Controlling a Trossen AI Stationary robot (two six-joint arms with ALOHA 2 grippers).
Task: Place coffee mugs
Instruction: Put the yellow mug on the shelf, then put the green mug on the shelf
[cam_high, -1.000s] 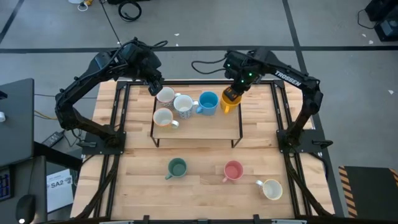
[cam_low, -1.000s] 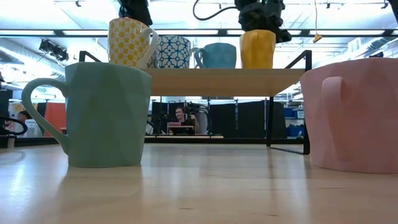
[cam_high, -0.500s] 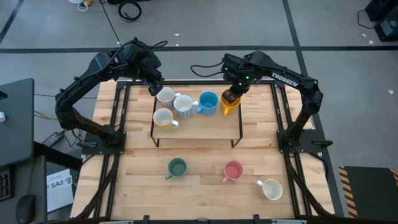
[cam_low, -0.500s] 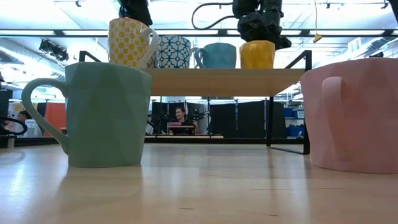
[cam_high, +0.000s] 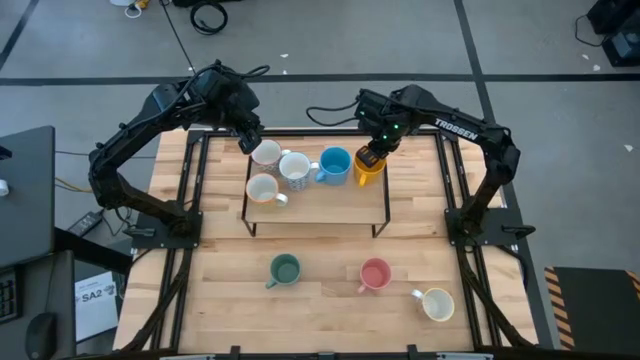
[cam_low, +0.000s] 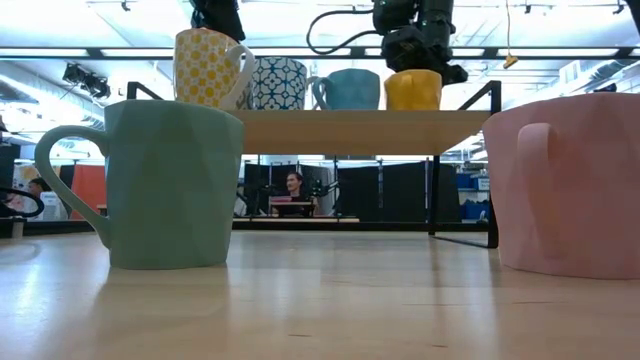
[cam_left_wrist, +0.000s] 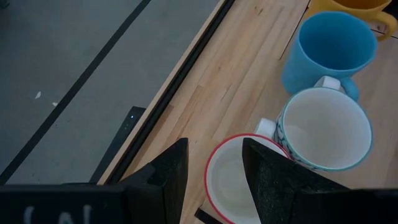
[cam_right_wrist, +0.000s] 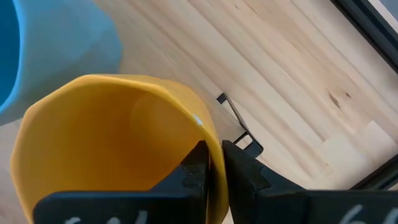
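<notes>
A raised wooden shelf carries several coffee mugs: a red-rimmed white one, a patterned one, a blue one, a yellow one and a yellow-checked one. My right gripper is shut on the yellow mug at the shelf's far right. My left gripper hangs open over the far rim of the red-rimmed mug. Green, pink and cream mugs stand on the table. My right gripper pinches the yellow mug's wall at the rim, one finger inside the mug and one outside. The fingers come from above, pointing down. The mug stands upright with its base on the shelf, beside the blue mug.
The shelf's black frame legs stand mid-table. Bare shelf surface lies in front of the blue and yellow mugs. Black rails run along both table sides. In the low view a person sits in the room behind.
My right gripper has gone down with the yellow mug, and the mug now stands on the shelf next to the blue one.
</notes>
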